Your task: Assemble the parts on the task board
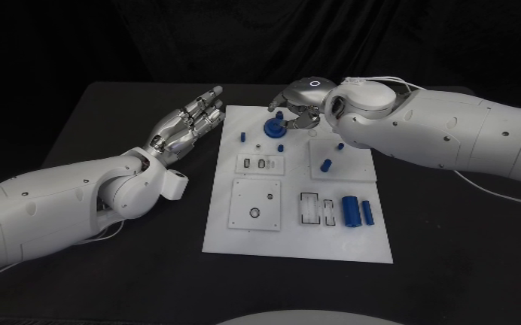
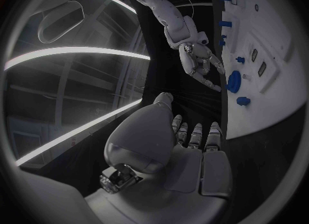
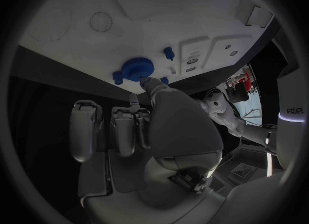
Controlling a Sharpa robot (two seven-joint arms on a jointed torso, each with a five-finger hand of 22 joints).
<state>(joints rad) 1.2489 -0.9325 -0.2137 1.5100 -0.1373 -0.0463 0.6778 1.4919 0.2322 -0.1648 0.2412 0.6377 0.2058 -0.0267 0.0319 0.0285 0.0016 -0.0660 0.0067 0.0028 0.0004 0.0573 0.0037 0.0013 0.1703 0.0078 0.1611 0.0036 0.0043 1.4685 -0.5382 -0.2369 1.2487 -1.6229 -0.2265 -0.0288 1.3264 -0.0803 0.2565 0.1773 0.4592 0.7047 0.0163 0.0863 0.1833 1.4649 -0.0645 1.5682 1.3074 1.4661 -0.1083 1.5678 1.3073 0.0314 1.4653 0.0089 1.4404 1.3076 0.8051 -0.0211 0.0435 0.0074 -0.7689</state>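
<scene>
1. I had the right hand over the task board's far edge, one of its fingers touching the blue gear, seemingly to seat it; whether they pinched it, I cannot tell.
2. The left hand lay just beside the board's left edge, its fingers straight, close together and empty, presumably kept clear.
3. Two blue cylinders waited near the board's near right corner.

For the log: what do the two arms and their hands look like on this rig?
Both arms have glossy white rounded shells with small dark fastener dots. Each ends in a silver metallic hand, left hand and right hand, with jointed fingers. The back of the right hand bears a glowing blue-white ring, and a thin white cable loops over that arm.
</scene>
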